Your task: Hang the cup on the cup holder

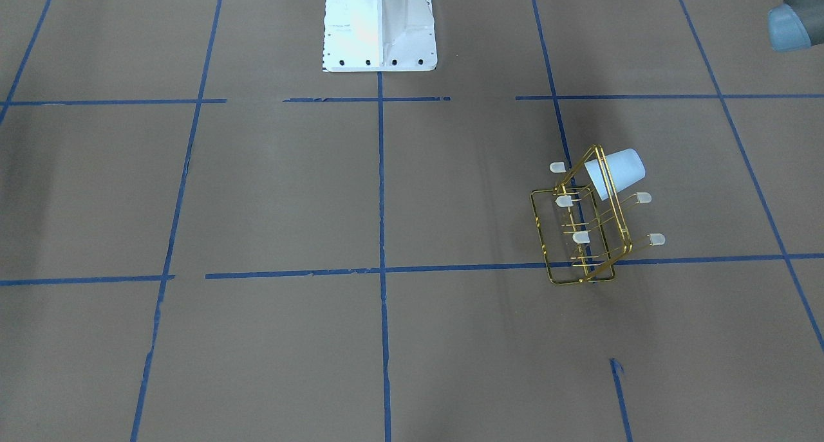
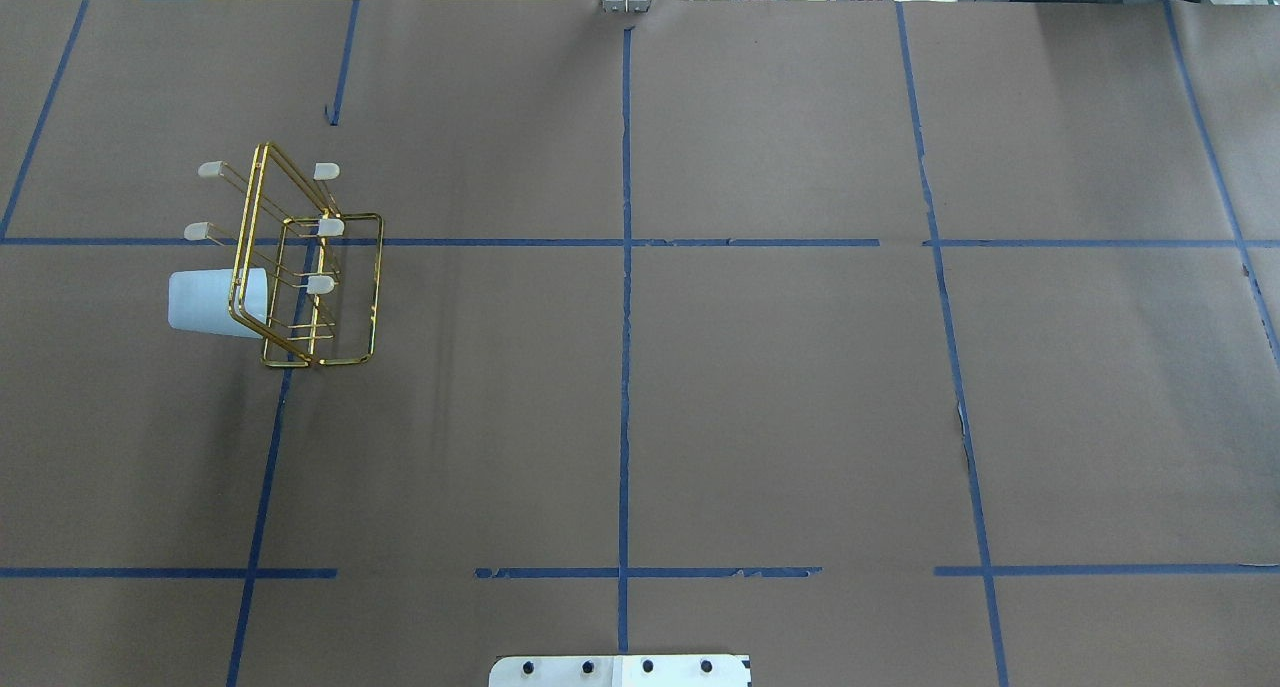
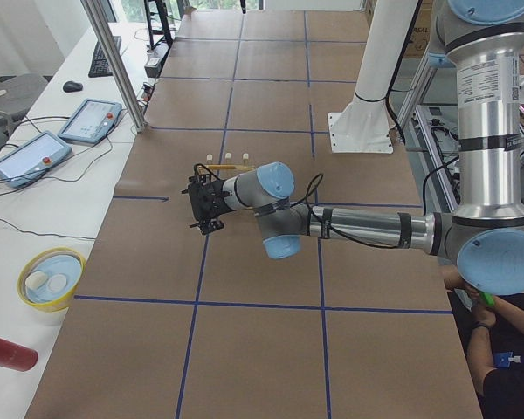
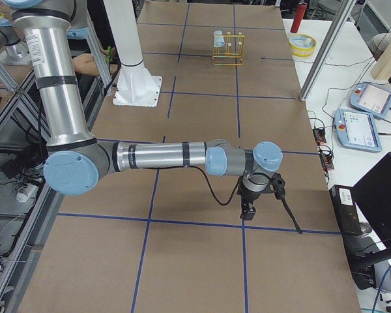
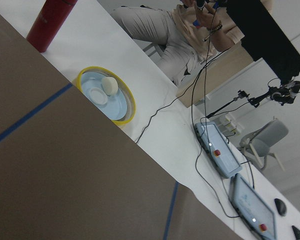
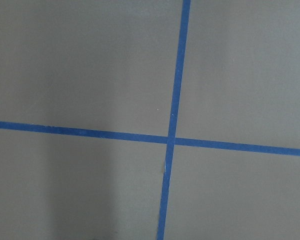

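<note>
The gold wire cup holder (image 2: 325,287) stands on the brown table, left of centre in the overhead view; it also shows in the front view (image 1: 579,236). The pale blue-white cup (image 2: 205,302) hangs tilted over a prong on the rack's outer side, also seen in the front view (image 1: 618,170) and the right side view (image 4: 219,39). My left gripper (image 3: 205,205) hovers close to the rack in the left side view; I cannot tell whether it is open. My right gripper (image 4: 247,210) is far from the rack, low over the table; it is open.
The white robot base (image 1: 378,27) stands at the table's near edge. A yellow-rimmed bowl (image 5: 106,95) and a red bottle (image 5: 52,20) sit beyond the table's end. Control tablets (image 3: 92,120) and an operator (image 5: 190,30) are beside the table. Blue tape lines (image 6: 172,137) cross the table.
</note>
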`<state>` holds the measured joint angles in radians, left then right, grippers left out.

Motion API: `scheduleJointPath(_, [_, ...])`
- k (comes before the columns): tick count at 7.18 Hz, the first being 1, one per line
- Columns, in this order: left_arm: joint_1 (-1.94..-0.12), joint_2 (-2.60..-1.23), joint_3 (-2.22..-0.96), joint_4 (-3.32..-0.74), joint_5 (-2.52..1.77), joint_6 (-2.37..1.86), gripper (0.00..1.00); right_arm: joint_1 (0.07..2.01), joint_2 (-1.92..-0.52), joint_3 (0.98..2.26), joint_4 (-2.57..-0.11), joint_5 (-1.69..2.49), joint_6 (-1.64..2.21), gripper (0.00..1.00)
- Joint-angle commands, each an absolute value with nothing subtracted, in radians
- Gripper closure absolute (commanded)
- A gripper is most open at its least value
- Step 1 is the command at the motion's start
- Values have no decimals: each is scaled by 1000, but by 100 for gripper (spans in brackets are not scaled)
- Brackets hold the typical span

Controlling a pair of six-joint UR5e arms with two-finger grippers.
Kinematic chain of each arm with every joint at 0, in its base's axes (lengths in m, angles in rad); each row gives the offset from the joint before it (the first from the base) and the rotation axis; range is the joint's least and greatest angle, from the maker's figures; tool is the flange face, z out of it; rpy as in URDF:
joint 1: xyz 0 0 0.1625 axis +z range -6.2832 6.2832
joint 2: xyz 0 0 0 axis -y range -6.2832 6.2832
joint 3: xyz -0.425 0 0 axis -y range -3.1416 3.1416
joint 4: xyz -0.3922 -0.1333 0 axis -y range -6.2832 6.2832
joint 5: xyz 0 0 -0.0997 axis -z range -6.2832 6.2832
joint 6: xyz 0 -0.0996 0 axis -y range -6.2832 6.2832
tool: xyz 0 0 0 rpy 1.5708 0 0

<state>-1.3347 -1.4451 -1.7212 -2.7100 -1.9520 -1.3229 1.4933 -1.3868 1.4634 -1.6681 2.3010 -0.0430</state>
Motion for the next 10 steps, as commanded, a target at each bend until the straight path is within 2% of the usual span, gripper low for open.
scheduleJointPath(1, [-1367,-1445,-1721,-2530,-2029,-1012,0,1494,-1387,1463,-1667,2301,-43,0])
scheduleJointPath(3, [-1373,-1436,-1721,-2394,-2048,-765,0,1494,-1387,1463,-1669,2301,-43,0])
scheduleJointPath(6, [-1485,-1462,-1727,-2050,-2104,-294,0,1494,-1387,1463,-1667,2301,-43,0])
scheduleJointPath(10, [-1586,-1515,-1738,-1630,-2244,65,0,1494,-1387,1463,-1667,2301,-43,0])
